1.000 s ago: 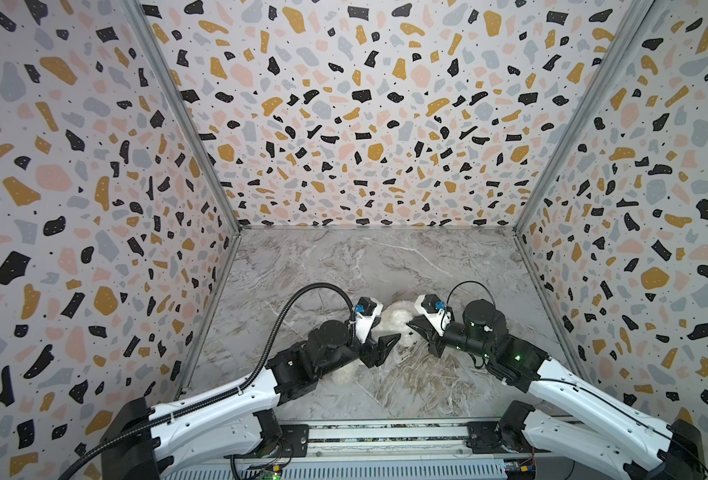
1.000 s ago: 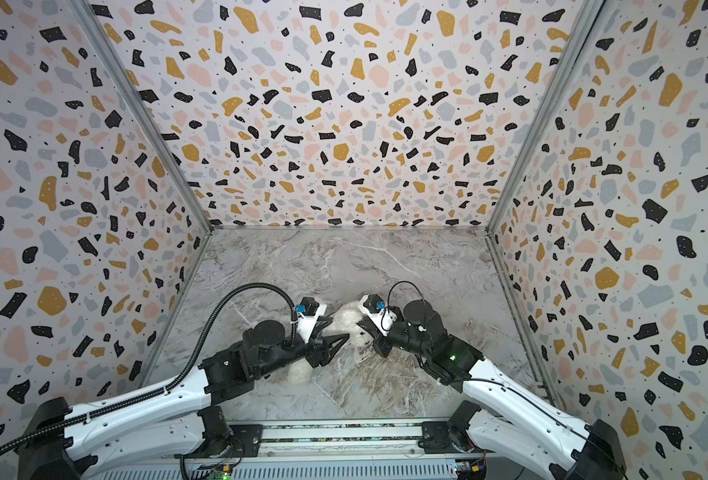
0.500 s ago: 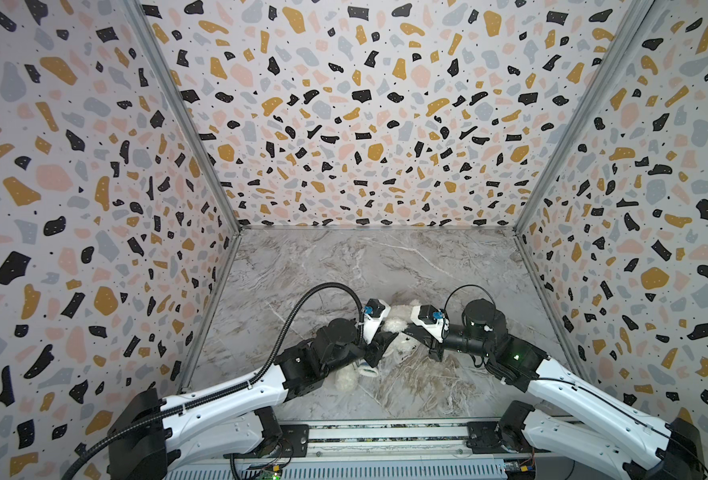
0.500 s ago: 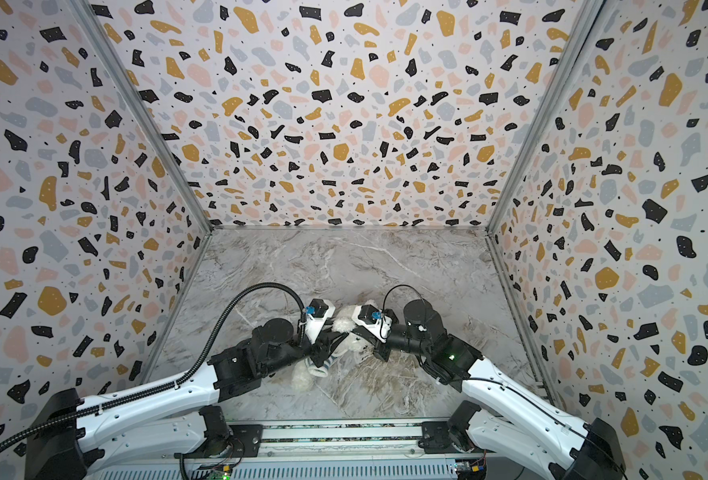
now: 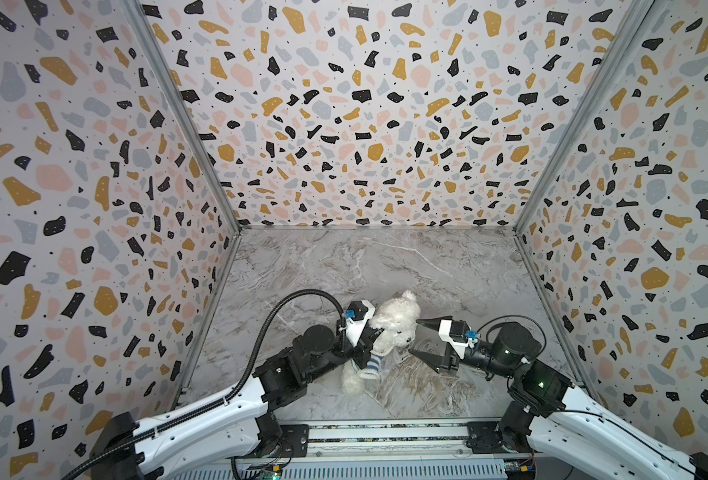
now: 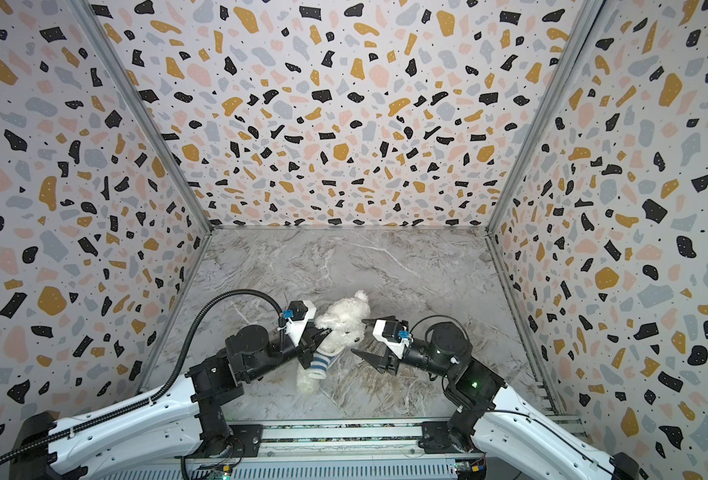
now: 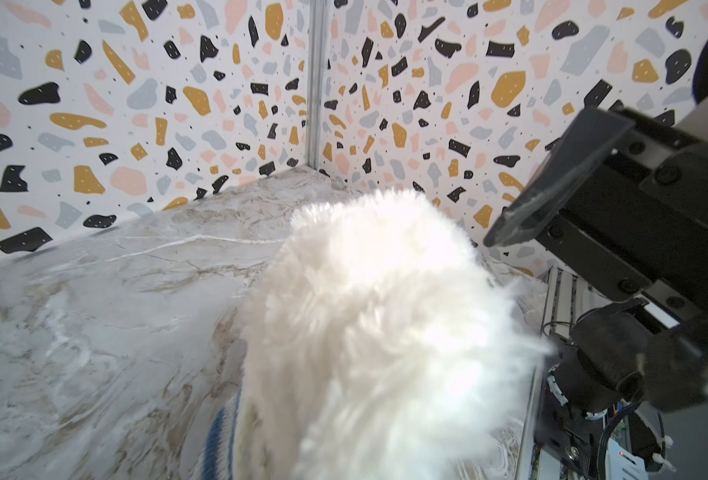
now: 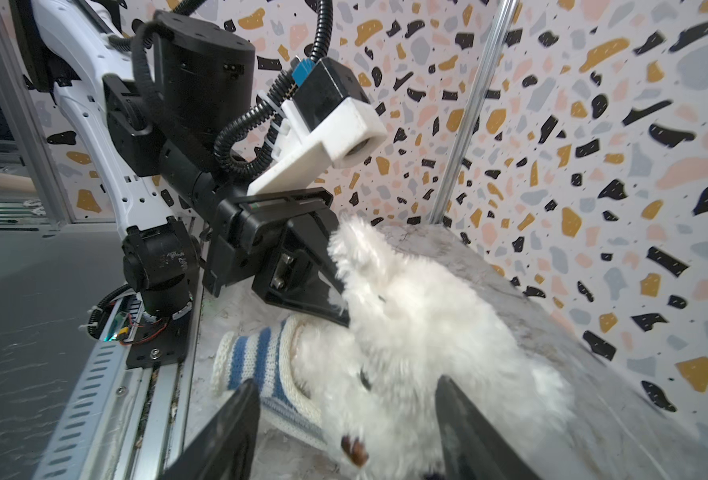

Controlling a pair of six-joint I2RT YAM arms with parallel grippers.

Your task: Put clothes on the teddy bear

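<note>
White plush, your teddy bear point(image 5: 393, 324) lies near the front middle of the marble worktop point(image 5: 385, 266), with a blue-and-white striped shirt point(image 5: 371, 368) bunched round its lower part. Your left pincer point(image 5: 375, 334) is clenched on its fur. Your right pincer point(image 5: 414, 336) is released, its jaws spread just beside the head.

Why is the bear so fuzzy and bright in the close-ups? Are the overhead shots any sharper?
Left wrist view: the bear fills the lower middle of the frame, likely too close to focus, washed out white; the wall behind is sharp. Right wrist view: fur and near fingers blur. Both top views: bear small but crisp.
</note>
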